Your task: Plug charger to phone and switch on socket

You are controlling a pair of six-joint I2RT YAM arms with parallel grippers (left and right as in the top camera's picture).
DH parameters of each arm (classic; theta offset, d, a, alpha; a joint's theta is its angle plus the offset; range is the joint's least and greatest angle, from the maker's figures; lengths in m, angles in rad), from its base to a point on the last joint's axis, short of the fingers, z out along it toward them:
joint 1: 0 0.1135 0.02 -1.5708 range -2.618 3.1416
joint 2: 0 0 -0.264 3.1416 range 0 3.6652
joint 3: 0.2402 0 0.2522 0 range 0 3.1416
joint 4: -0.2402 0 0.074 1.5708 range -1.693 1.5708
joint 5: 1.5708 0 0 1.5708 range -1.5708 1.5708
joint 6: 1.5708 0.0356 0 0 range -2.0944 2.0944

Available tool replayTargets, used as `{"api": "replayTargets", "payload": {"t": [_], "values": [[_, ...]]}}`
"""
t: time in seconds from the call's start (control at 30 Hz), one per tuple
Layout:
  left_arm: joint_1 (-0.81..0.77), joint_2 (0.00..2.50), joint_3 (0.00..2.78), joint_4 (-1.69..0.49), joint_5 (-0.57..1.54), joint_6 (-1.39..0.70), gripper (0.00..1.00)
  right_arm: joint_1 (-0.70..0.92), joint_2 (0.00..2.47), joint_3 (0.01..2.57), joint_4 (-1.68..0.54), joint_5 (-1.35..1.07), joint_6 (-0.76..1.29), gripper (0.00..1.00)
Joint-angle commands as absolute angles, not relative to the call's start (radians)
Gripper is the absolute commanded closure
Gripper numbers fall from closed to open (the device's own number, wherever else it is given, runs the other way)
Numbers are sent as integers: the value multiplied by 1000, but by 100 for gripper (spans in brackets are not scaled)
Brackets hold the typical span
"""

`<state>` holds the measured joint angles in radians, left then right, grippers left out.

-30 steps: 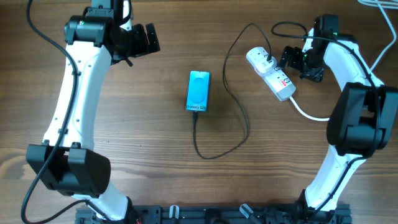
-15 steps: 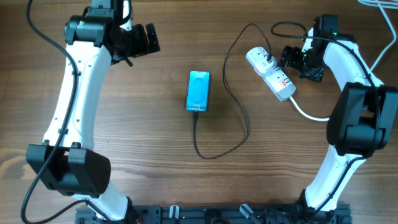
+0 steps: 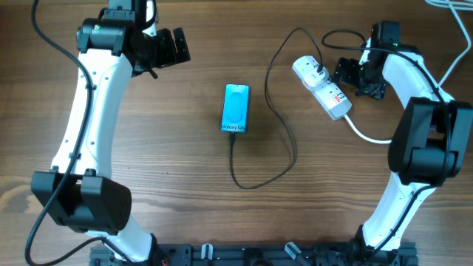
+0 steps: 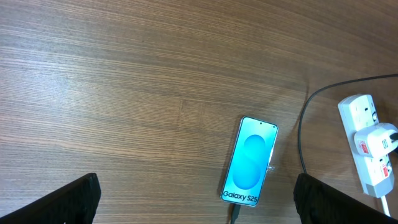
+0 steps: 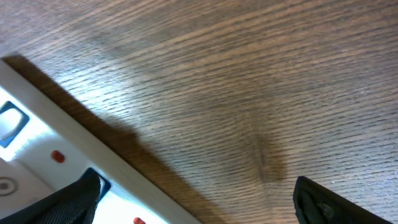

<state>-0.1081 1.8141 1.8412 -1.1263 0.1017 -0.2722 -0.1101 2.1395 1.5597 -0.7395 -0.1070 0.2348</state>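
Right tool (image 3: 342, 72): open and holding nothing. In the wrist view its fingers (image 5: 69, 204) stand wide apart, one in front of the socket's edge and the other over bare wood.
Why there: it hangs just beside the socket (image 3: 322, 88), on the side away from the phone. I judge this to be a line-up for pressing a switch; no contact shows.
Switch marks (image 5: 57, 156): small red dots on the socket's face, close to the nearer finger. I cannot tell whether any switch is on.
Plug (image 3: 316, 72): white, seated in the socket near the end that faces the phone.
Charger (image 3: 293, 155): a thin black cable that leaves the plug, loops away from the socket over the surface (image 3: 185, 162) and curls back to the phone's bottom edge.
Phone (image 3: 236, 108): lies flat with its screen up, well apart from the socket. The cable tip meets its bottom edge, but whether it is fully seated is too small to tell.
Left tool (image 3: 176, 46): open and empty, further from the socket than the phone is. It looks parked clear, since the step left seems to be the right arm's.
Change: since a second ago the right tool has shifted slightly beside the socket. The socket, charger, phone and left tool lie as they did.
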Motion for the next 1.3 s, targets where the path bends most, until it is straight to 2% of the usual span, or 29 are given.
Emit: {"api": "replayTargets", "payload": {"t": [0.0, 0.2, 1.27], "values": [[-105, 1819, 1837, -1127, 92, -277, 0, -105, 2155, 1552, -733, -80, 242, 0], [-105, 1819, 1837, -1127, 92, -277, 0, -105, 2155, 1552, -728, -159, 209, 0], [-105, 1819, 1837, -1127, 92, -277, 0, -104, 2157, 1542, -760, -206, 208, 0]]}}
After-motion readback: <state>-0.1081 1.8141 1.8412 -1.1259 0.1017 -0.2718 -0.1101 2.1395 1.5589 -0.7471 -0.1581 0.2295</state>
